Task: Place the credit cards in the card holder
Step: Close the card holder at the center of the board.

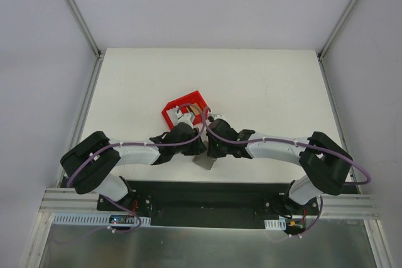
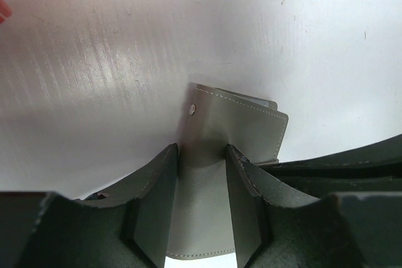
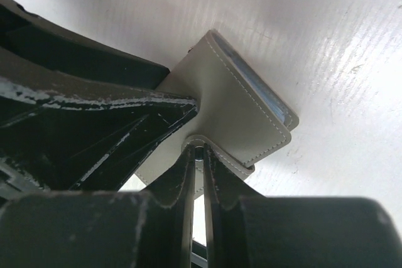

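Observation:
The grey card holder [image 1: 204, 162] lies on the white table between my two grippers. In the left wrist view one panel of the holder [image 2: 239, 123] runs under and between my left gripper's [image 2: 202, 150] fingers, which stand a little apart and rest on it. My right gripper [image 3: 201, 149] is shut on a rounded flap edge of the holder [image 3: 232, 105]. A pale bluish card edge [image 3: 267, 95] shows in the holder's fold, and also in the left wrist view [image 2: 248, 98]. In the top view both grippers, left [image 1: 198, 146] and right [image 1: 212, 149], meet over the holder.
The red open-topped bin [image 1: 173, 110] stands just behind the grippers, with something tan [image 1: 196, 112] in it. The table's near edge and the black base plate [image 1: 207, 196] lie close in front of the holder. The left gripper's body shows dark in the right wrist view [image 3: 94, 117].

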Motion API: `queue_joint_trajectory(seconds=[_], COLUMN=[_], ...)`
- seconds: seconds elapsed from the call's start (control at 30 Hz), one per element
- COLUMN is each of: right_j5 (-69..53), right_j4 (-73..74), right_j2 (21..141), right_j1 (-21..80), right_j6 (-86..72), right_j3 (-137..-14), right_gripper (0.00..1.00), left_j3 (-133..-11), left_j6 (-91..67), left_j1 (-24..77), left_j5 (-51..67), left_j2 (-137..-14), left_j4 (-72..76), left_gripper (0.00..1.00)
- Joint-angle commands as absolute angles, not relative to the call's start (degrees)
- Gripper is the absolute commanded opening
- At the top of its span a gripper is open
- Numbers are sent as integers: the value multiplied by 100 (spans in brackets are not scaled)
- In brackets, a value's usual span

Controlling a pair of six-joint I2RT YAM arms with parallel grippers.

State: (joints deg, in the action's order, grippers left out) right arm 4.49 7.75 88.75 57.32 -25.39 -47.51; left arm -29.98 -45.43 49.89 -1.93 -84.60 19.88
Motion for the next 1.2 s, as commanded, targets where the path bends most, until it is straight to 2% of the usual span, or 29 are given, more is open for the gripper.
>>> queue_joint_trajectory(seconds=[0.0,0.47,1.17], right_j5=[535,1037,1028], right_j4=[1441,1775,2497], right_j2=[9193,9677,10266], right_j1=[6029,6328,6662], right_j6=[-2540,-2874,-3040], right_j3=[-4755,-4597,-4580], right_gripper=[8,5,4], left_j3=[-2733,-2593,-2505], left_j6=[-4465,-4526,-4561], left_j1=[5027,5027,5027], left_j5=[-167,-202,-176], left_j2=[-8560,-8481,-8455], left_j4=[1301,1380,1468], left_gripper=[37,37,37])
